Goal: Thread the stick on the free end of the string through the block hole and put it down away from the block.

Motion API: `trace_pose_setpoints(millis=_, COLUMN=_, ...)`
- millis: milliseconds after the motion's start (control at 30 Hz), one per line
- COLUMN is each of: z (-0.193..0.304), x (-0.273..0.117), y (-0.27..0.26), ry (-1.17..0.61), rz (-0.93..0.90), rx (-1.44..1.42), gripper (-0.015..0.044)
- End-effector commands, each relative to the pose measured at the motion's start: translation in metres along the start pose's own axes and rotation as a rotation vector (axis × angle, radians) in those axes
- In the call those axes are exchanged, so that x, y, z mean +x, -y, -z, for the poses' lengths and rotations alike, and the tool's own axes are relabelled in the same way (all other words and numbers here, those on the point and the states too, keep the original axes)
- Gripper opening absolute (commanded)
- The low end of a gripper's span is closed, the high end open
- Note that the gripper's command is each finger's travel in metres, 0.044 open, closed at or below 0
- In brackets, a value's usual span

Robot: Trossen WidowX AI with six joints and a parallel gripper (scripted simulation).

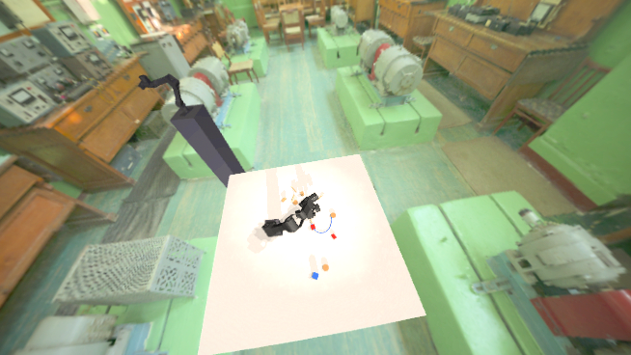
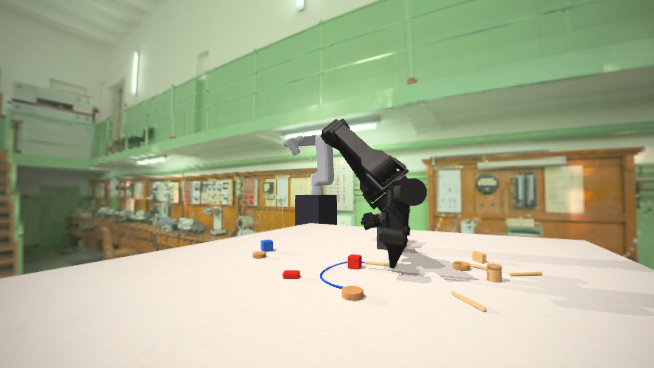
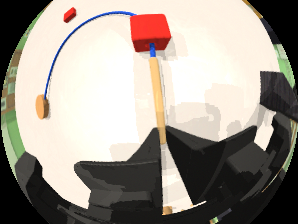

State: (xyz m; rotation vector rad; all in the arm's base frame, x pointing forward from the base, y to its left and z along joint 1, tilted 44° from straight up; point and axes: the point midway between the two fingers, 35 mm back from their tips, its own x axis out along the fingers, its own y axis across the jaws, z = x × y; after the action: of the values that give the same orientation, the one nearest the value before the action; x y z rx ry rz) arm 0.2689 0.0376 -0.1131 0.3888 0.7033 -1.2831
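The red block (image 1: 313,227) (image 2: 354,261) (image 3: 150,32) stands on the table. The thin wooden stick (image 2: 376,263) (image 3: 158,95) is wholly outside the block on the gripper's side. A short piece of blue string shows between stick and block in the wrist view. On the block's other side the blue string (image 2: 321,275) (image 3: 117,12) curves to the round wooden button (image 1: 333,215) (image 2: 352,293) (image 3: 42,107). My gripper (image 2: 393,266) (image 3: 160,131) is shut on the stick's far end, low over the table. The hole itself is hardly visible.
A small red piece (image 1: 333,236) (image 2: 291,274) (image 3: 69,15) lies outside the string's curve. A blue cube (image 1: 315,276) (image 2: 267,245) and a wooden disc (image 1: 325,267) (image 2: 259,255) lie farther off. Loose sticks (image 2: 468,301) (image 2: 526,274) and a wooden cylinder (image 2: 494,273) are beyond the gripper.
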Motion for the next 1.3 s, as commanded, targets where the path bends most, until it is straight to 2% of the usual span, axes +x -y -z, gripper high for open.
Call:
trace_pose_setpoints(millis=0, z=0.006, x=0.0, y=0.001, ry=-0.005, rz=0.001, rx=0.005, gripper=0.0)
trace_pose_setpoints(millis=767, z=0.027, x=-0.004, y=0.001, ry=-0.006, rz=-0.012, rx=-0.007, gripper=0.0)
trace_pose_setpoints(millis=1267, z=0.039, x=0.007, y=0.0, ry=-0.006, rz=0.031, rx=-0.012, gripper=0.0)
